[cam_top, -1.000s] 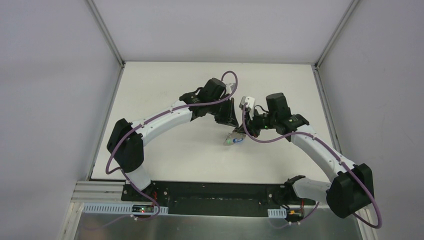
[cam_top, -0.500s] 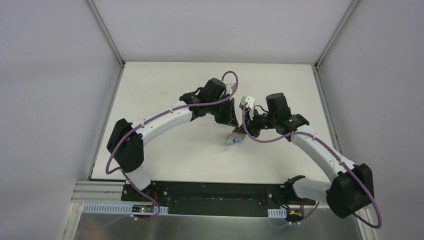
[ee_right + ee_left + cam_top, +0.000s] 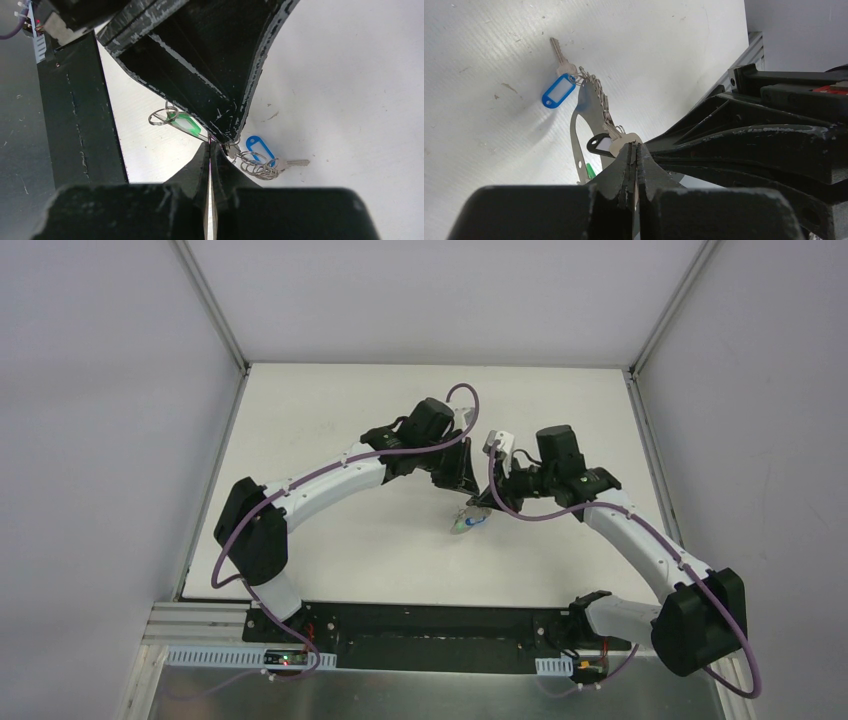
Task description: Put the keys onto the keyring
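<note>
White matte bench [image 3: 330, 540], faintly scuffed. Clenched tight: left claw [image 3: 634, 150], right claw [image 3: 210, 147], tips nearly touching; keyring grasped. Flat grey-looped keyring [image 3: 586, 97], silvery-chained, hung in the air from the claw tips; blue-tagged key [image 3: 559, 91] farthest out.

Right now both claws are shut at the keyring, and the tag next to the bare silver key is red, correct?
No: the tag beside the bare silver key is blue, not red; the left wrist view shows it. The rest stands: left claw and right claw are both shut at the keyring.
</note>
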You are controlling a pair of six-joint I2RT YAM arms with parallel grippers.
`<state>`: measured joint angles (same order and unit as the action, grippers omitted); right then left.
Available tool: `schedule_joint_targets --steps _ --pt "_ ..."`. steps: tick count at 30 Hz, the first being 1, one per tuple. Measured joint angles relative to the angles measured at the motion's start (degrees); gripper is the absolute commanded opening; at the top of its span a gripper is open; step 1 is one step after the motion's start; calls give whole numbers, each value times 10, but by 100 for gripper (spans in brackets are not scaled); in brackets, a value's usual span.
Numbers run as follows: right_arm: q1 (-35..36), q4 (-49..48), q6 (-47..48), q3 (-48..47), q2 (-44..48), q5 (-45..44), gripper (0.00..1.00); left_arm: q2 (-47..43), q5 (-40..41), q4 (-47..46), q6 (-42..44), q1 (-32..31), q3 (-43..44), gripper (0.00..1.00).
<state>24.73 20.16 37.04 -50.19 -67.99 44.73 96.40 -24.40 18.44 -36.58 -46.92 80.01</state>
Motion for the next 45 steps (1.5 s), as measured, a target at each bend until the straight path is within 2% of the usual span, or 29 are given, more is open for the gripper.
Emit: schedule_joint_targets --steps 23,45 --pt "-17 -11 -21 0 1 9 0 0 9 -1 16 0 -5 0" --pt "-38 -15 -4 4 24 27 0 -17 9 -23 44 0 -22 0"
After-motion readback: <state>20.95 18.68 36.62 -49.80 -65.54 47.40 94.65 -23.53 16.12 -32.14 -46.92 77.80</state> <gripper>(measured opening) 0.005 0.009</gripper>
